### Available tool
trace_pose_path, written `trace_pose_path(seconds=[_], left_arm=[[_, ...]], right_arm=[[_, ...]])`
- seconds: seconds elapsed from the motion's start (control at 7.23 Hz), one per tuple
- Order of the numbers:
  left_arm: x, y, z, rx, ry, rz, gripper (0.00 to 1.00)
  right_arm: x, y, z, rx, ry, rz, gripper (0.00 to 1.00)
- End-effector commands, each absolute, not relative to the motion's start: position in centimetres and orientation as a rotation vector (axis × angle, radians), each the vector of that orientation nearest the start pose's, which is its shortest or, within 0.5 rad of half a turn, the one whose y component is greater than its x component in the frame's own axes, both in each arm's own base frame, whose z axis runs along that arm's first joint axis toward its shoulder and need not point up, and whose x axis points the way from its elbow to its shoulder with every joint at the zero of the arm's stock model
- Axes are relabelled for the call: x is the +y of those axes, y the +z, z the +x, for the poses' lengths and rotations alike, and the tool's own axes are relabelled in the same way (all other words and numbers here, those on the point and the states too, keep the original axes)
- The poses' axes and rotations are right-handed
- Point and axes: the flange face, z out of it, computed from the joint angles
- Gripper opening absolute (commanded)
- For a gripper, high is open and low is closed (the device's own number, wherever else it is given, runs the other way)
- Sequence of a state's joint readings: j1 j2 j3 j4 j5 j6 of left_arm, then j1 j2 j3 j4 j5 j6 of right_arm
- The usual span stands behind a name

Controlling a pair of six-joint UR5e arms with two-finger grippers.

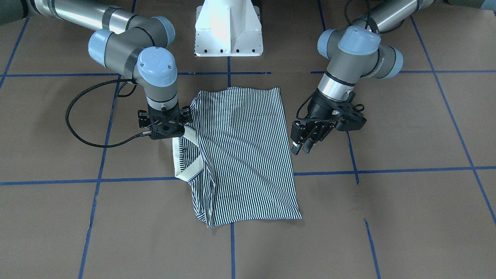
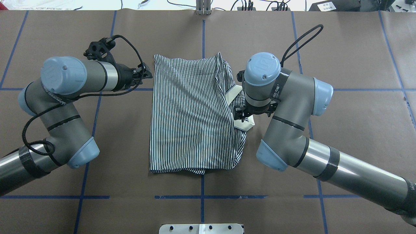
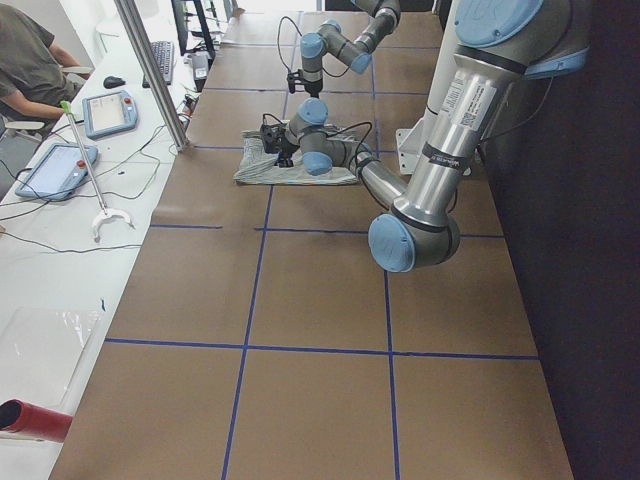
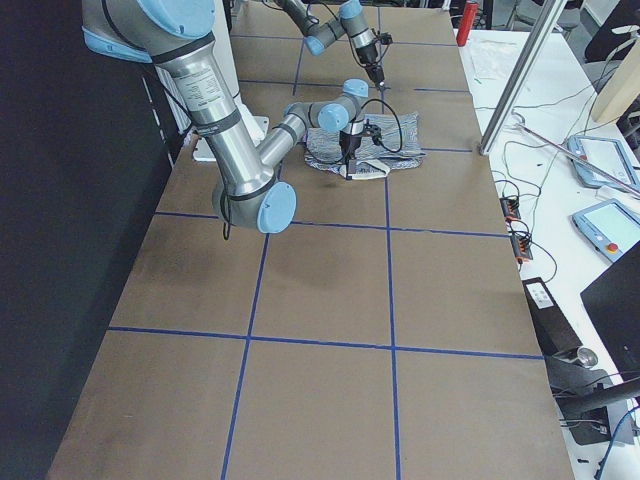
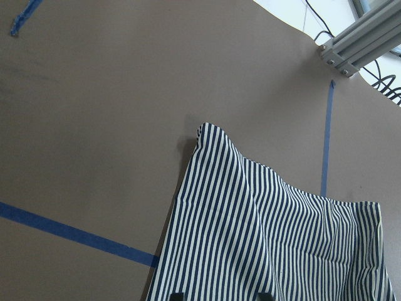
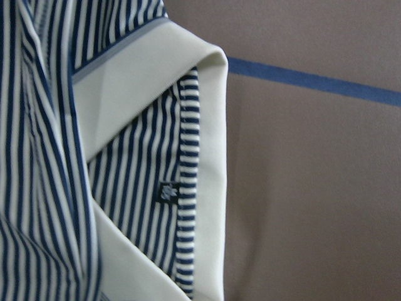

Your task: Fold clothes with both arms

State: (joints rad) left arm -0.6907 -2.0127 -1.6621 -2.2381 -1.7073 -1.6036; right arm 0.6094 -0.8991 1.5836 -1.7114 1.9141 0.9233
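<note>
The striped polo shirt (image 1: 244, 155) lies on the brown table, folded into a rough rectangle with its sleeves tucked in. It also shows in the overhead view (image 2: 191, 113). Its cream collar (image 1: 186, 166) points toward my right arm's side. My right gripper (image 1: 164, 126) points straight down over the collar (image 2: 234, 94), with its fingers hidden under the wrist. The right wrist view shows the collar (image 6: 207, 125) close up with a small dark label (image 6: 168, 192). My left gripper (image 1: 304, 149) is open and empty, hovering beside the shirt's opposite edge (image 5: 269, 238).
The white pedestal base (image 1: 228, 31) stands at the robot's side of the table. Blue tape lines (image 1: 232, 248) grid the brown surface. In the left side view, a person (image 3: 30, 70) and tablets (image 3: 55, 170) are at a side bench.
</note>
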Motion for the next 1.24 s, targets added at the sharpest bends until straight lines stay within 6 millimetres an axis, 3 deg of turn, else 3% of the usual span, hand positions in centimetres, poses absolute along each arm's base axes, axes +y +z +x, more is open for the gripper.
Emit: trace_pose_path(seconds=[0.0,0.14,0.28,0.55,0.69,0.83,0.97,1.11], left_arm=[[-50.1,29.0,41.9,1.198,-0.554,0.271,0.49],[-50.1,29.0,41.9,1.198,-0.552,0.268,0.49],[-50.1,29.0,41.9,1.198,-0.552,0.268,0.5],[-50.1,29.0,41.9,1.2,-0.558,0.264,0.5],[-50.0,29.2,41.9,1.195,-0.559,0.263,0.5],[-49.9,29.8,41.8,1.189,-0.556,0.257,0.5],[-49.9,29.8,41.9,1.19,-0.554,0.253,0.5],[-49.8,29.6,41.9,1.195,-0.549,0.245,0.5]], right_arm=[[-54.7,24.3,-56.7,-0.661,-0.05,0.064,1.0],[-57.6,24.7,-57.6,-0.677,-0.027,0.087,1.0],[-59.6,23.3,-58.3,-0.665,-0.011,0.089,1.0],[-61.2,24.3,-59.2,-0.635,0.004,0.105,1.0],[-62.1,26.1,-58.4,-0.602,0.009,0.112,1.0],[-64.0,28.6,-55.9,-0.573,-0.017,0.121,1.0],[-65.4,29.7,-53.5,-0.565,-0.04,0.134,1.0],[-65.2,28.8,-52.4,-0.596,-0.033,0.14,1.0]])
